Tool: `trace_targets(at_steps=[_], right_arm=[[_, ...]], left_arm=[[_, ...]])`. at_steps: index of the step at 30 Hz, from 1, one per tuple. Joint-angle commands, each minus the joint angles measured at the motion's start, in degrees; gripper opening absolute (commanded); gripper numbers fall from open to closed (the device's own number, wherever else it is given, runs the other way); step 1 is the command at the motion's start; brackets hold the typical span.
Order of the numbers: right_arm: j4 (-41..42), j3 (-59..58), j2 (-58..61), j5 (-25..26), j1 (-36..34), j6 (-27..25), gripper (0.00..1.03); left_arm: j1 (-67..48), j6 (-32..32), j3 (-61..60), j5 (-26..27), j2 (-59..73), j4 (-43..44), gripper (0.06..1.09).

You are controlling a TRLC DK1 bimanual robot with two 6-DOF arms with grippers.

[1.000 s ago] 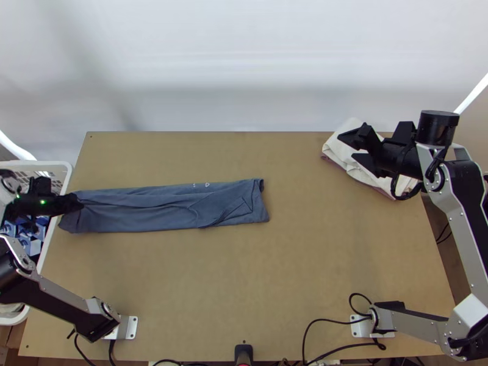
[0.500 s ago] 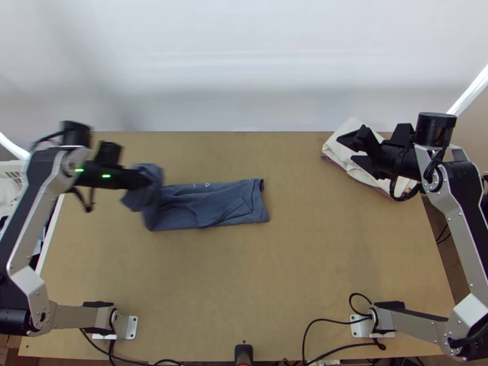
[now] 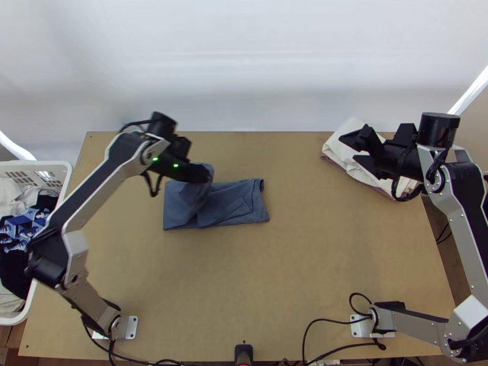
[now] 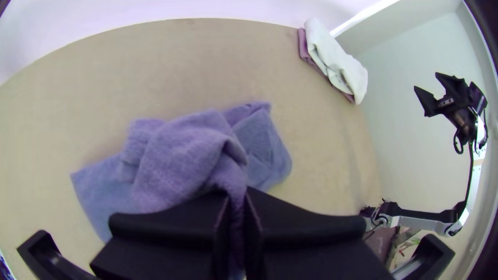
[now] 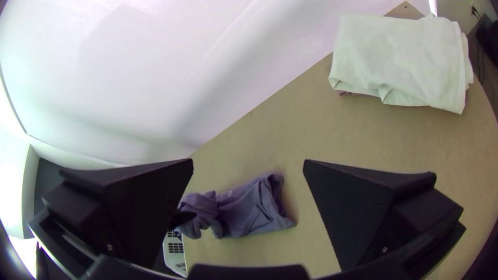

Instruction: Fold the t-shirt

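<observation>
The blue-grey t-shirt [image 3: 235, 204] lies as a narrow strip left of the table's middle, its left part lifted and doubled over the rest. My left gripper [image 3: 204, 173] holds that raised part above the strip. In the left wrist view, a bunched fold of the t-shirt [image 4: 187, 150] runs in between the pressed-together fingers of my left gripper [image 4: 236, 207]. Over the folded cloths at the back right, my right gripper [image 3: 349, 148] stands open and holds nothing. The right wrist view has my right gripper [image 5: 249, 171] with its fingers wide apart.
Folded white and mauve cloths [image 3: 335, 146] lie at the table's back right corner, under the right gripper. A white basket [image 3: 64, 177] of mixed clothes stands off the table's left edge. Cables [image 3: 311, 323] run along the near edge.
My left gripper has swung right from the table's left edge, carrying the t-shirt's left end over the strip, which now covers a much shorter length. The right arm has hardly moved.
</observation>
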Motion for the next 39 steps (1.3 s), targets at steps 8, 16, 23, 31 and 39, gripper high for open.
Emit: trace_targets(at_steps=[8,16,23,31,39], right_arm=[[1.1,-0.7,-1.1,-0.1,0.3,0.0,0.99],[3.0,-4.8,-0.4,0.4,3.6,0.0,0.99],[8.9,-11.7,4.9,0.6,10.8,-0.8,0.99],[12.0,-12.3,17.7,0.5,18.9,-4.7,0.99],[15.9,-10.5,26.5,-2.5,21.1,-7.0,0.99]], left_arm=[[-8.2,-5.1,10.5,-1.1,11.3,0.1,0.09],[-13.7,-5.8,19.6,-1.1,15.3,3.6,1.04],[-11.5,-10.3,21.7,-1.3,10.7,8.9,1.04],[-1.4,-10.0,18.9,-1.2,1.6,6.1,1.04],[7.0,-7.4,17.3,-7.4,-7.9,5.2,1.04]])
